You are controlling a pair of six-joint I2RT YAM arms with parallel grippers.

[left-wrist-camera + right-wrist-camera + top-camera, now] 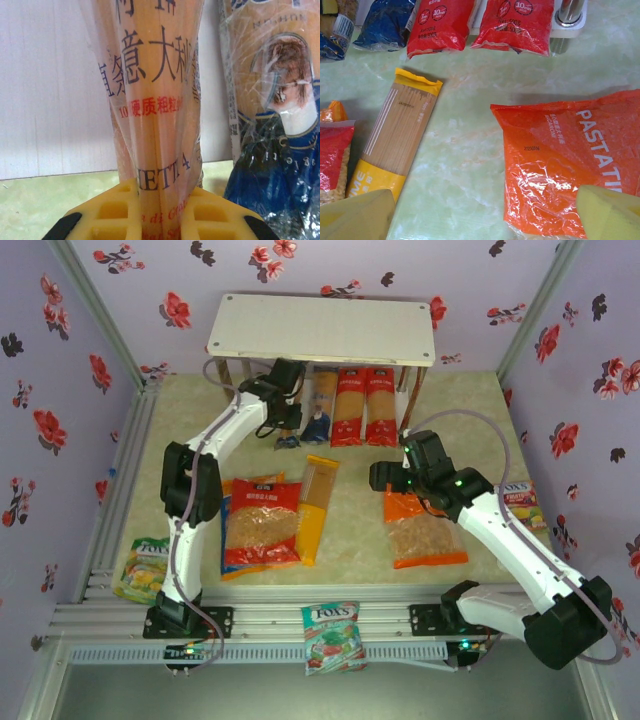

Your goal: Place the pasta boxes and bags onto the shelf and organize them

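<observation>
The shelf point(320, 328) hides the far ends of the two red spaghetti packs point(348, 410).

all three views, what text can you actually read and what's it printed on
"PASTA", further letters running under the right gripper's finger: orange bag.
"10 min": red spaghetti packs.
"意大利", "ETTI 4": nearest spaghetti pack, left wrist view.
"FOX'S": candy bag at the near edge.
Too small or blurred: orange bag's small print, yellow spaghetti pack, red bag.
</observation>
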